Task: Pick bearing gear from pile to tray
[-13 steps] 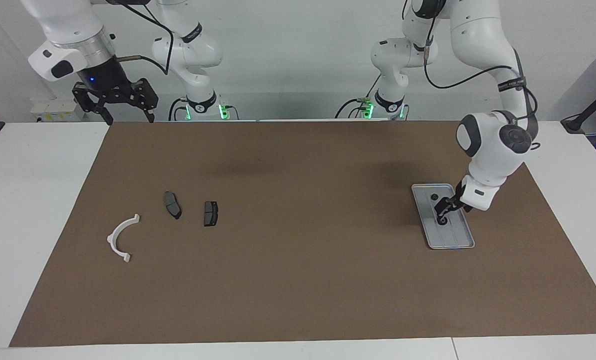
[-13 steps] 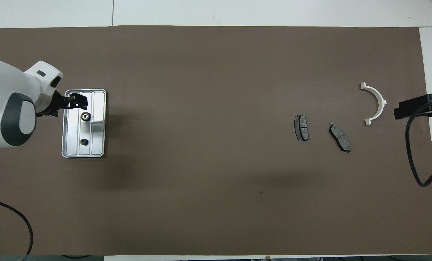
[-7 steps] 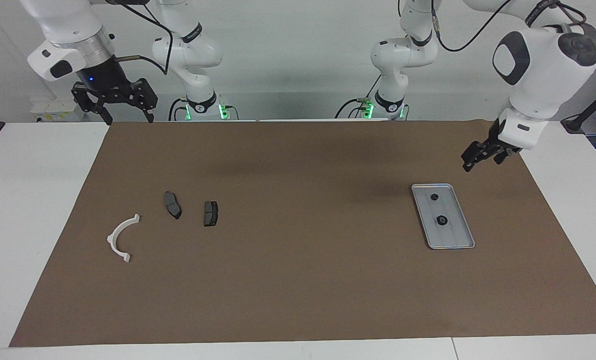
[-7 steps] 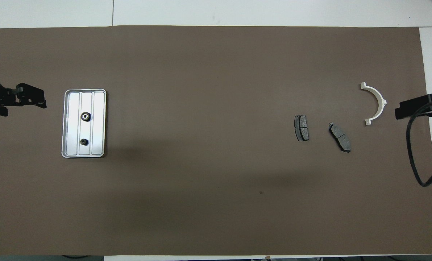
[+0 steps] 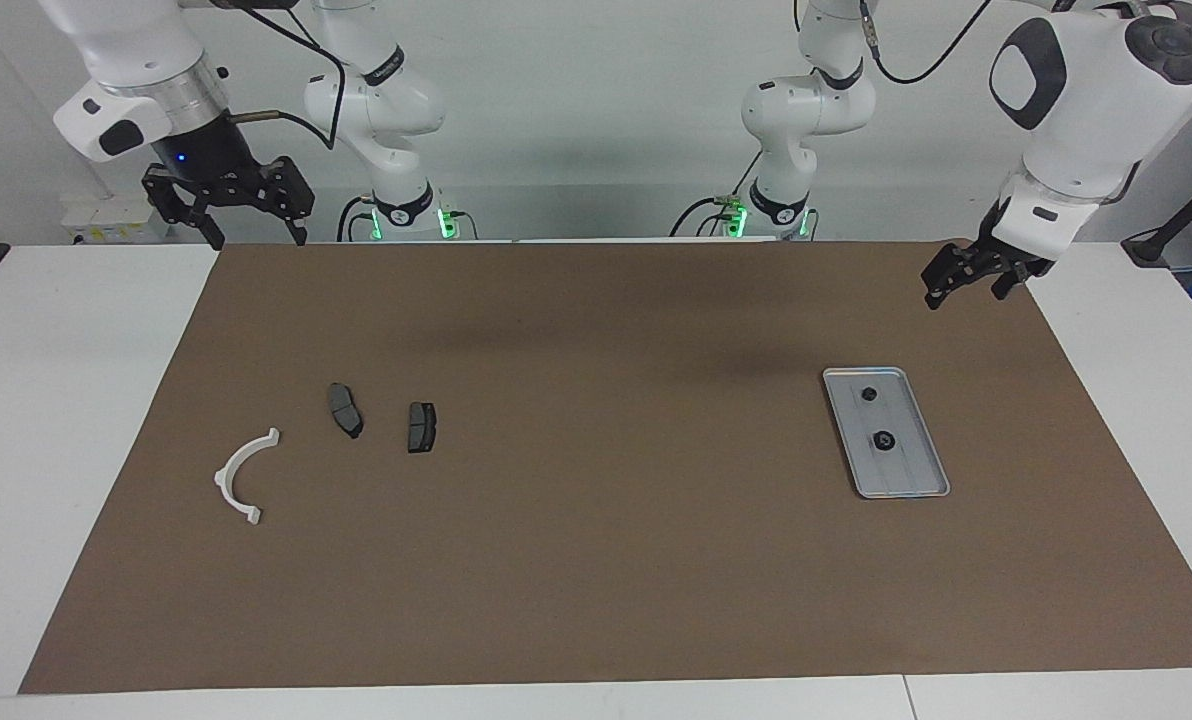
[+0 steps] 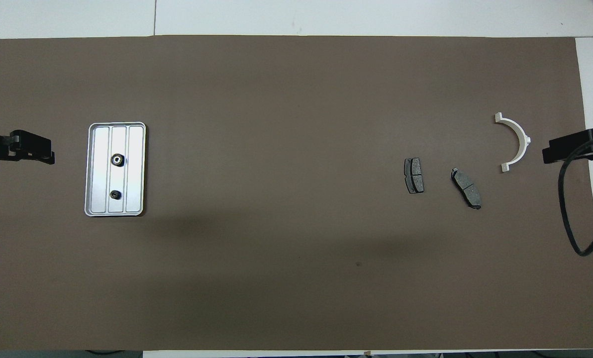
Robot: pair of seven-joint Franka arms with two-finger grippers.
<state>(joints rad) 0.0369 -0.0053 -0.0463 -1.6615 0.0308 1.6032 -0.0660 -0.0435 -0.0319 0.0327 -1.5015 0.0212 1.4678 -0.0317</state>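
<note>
Starting at the right arm's end of the table in the facing view, the right gripper point(image 5: 228, 222) is hanging in the air above the edge of the brown mat point(image 5: 596, 560), empty, its fingers point(image 5: 296, 215) standing spread wide; this arm is waiting. Below it the white half-ring bracket point(image 5: 244, 476) is lying flat on the mat, its open side turning toward the table's middle. Just beside it, closer to the middle, the two dark grey brake pads are sitting apart from each other: the tilted pad point(image 5: 346, 410) and the squarer pad point(image 5: 421, 427). The middle of the mat is showing only soft shadows.

Moving on toward the left arm's end, the tray point(image 5: 914, 482) is resting flat on the mat, long side running away from the robots. Both bearing gears are lying inside it, well apart from each other: the gear nearer the robots point(image 5: 867, 394) and the gear at mid-tray point(image 5: 883, 439). Above the mat's corner, clear of the tray, the left gripper point(image 5: 971, 277) is hanging empty, its fingers parted with a wide gap between them. In the overhead view, that gripper point(image 6: 50, 152) is pointing in from the mat's edge toward the tray point(image 6: 138, 149).
</note>
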